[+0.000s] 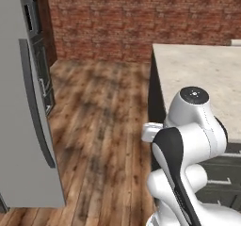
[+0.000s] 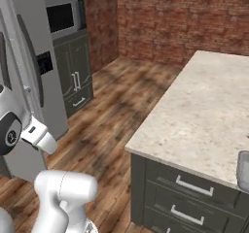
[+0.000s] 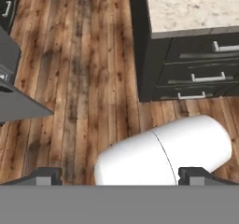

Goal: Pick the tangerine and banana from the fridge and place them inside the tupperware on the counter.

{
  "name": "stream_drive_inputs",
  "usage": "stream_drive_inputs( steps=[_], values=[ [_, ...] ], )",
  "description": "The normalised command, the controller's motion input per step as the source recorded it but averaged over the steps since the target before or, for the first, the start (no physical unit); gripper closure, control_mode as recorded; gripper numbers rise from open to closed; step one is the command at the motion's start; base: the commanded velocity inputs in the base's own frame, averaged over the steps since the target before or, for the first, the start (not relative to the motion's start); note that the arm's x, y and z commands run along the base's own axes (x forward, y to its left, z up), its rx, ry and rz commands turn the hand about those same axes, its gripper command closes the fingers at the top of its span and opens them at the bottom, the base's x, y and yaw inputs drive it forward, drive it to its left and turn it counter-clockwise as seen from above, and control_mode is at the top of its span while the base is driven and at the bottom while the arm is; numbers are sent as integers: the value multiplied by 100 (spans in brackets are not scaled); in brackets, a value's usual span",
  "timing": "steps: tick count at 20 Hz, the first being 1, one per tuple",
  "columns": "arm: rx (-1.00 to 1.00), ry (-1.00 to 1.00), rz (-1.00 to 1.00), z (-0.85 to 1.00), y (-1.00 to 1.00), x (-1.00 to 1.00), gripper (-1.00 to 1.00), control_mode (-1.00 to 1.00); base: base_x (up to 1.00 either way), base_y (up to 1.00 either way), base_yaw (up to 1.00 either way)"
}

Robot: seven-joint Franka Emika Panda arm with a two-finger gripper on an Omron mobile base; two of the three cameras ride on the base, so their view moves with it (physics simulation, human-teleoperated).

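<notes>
The fridge (image 1: 21,126) stands tall and grey at the left with its door open and a dark curved handle strip (image 1: 35,107); it also rises at the left of the right base view (image 2: 29,81). The tangerine and the banana are hidden. The beige speckled counter (image 1: 202,74) lies to the right, over dark drawers (image 2: 194,193). A grey corner of the tupperware (image 2: 243,171) shows at the counter's right edge. My gripper (image 3: 120,175) points down at the wooden floor between fridge and counter. Its fingertips (image 3: 46,175) stand wide apart and open, with nothing between them.
Wooden floor (image 1: 103,126) runs between fridge and counter up to a red brick wall (image 1: 141,18). A dark cabinet with a built-in microwave (image 2: 65,18) stands behind the fridge. The counter's corner and silver drawer handles (image 3: 207,77) sit at the hand view's upper right.
</notes>
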Motion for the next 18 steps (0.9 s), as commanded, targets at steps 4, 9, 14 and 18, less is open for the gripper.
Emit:
stream_drive_inputs(
  steps=[4, 9, 14, 18],
  values=[
    [0, 0, 0, 0, 0, 0, -100, 100, 60, 59, -41],
    [0, 0, 0, 0, 0, 0, -100, 100, 66, 47, -33],
    [0, 0, 0, 0, 0, 0, -100, 100, 69, 30, -18],
    [0, 0, 0, 0, 0, 0, -100, 100, 69, 32, -11]
  ],
)
